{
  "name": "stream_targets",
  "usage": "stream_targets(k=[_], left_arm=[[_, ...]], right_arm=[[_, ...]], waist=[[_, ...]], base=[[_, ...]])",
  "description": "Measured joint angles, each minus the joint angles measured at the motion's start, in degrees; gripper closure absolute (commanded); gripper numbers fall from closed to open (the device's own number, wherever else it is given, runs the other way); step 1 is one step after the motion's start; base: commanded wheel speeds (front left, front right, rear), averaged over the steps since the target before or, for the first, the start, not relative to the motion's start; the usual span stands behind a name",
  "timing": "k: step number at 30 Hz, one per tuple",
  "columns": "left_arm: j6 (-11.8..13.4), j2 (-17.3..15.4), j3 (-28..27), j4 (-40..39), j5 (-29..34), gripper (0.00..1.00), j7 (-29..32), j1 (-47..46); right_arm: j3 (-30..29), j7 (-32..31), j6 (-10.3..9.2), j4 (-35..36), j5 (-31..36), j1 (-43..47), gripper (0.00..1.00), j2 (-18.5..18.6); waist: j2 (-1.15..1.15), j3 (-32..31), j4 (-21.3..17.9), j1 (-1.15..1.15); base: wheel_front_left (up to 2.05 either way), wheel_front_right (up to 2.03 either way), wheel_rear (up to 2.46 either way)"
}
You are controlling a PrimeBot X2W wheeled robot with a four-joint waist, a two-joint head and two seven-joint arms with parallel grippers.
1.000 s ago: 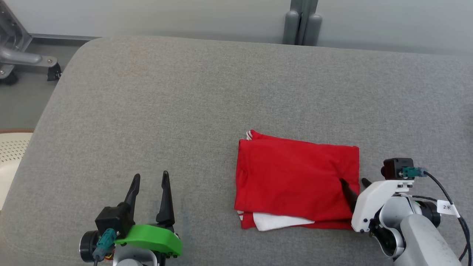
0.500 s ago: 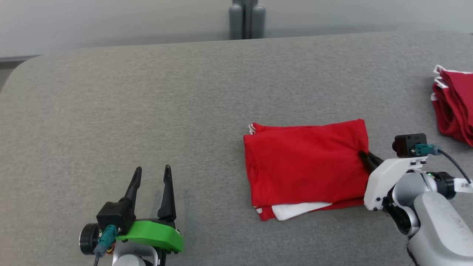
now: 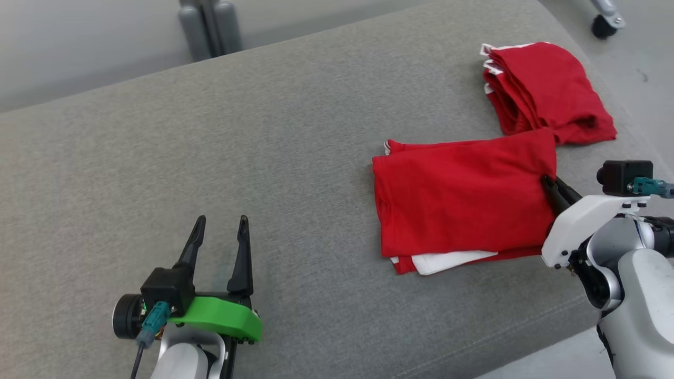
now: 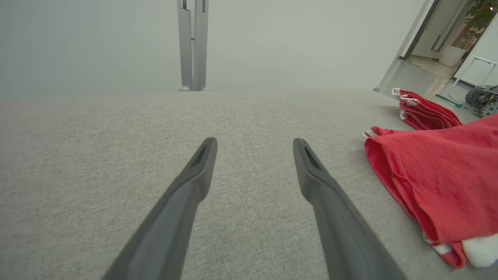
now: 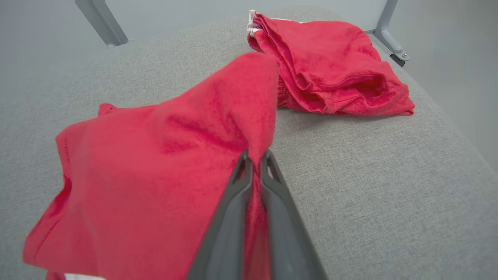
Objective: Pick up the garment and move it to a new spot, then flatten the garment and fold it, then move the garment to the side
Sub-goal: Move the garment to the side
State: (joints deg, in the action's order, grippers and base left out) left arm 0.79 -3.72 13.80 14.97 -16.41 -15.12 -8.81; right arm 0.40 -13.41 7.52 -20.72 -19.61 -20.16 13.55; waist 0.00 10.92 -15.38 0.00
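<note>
Left wrist view: grey surface (image 4: 97,163), pale wall (image 4: 97,39), doorway (image 4: 428,35) far right. Right gripper (image 5: 256,157) clamps garment (image 5: 155,163); left gripper (image 4: 255,142) spread.

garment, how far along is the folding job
Done: the garment lies folded in a rectangle on the grey cushion. In hand: the right gripper is shut on its right edge, which is raised; the left gripper sits open, apart. Left: moving it aside, perhaps by the other red pile.
</note>
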Motion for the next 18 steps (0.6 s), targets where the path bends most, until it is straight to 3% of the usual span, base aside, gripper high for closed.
stream_targets(k=[5,8,18], left_arm=[[-0.03,-0.29,0.65,0.33,0.1,0.0,0.09,-0.75],[-0.05,-0.27,0.85,0.6,0.14,0.0,0.18,-1.01],[0.41,0.13,1.03,1.49,-1.15,0.0,0.15,-1.07]], right_arm=[[-0.23,1.55,0.0,-0.15,0.29,-1.0,1.0,-1.13],[-0.85,2.52,0.0,-0.71,0.65,-2.45,1.0,-1.27],[-7.73,2.37,0.0,-6.3,3.61,-11.29,1.0,1.52]], waist=[[0.0,1.14,-3.7,0.0],[0.0,1.8,-3.98,0.0],[0.0,1.11,2.28,0.0]], base=[[0.0,0.0,0.0],[0.0,0.0,0.0],[0.0,0.0,0.0]])
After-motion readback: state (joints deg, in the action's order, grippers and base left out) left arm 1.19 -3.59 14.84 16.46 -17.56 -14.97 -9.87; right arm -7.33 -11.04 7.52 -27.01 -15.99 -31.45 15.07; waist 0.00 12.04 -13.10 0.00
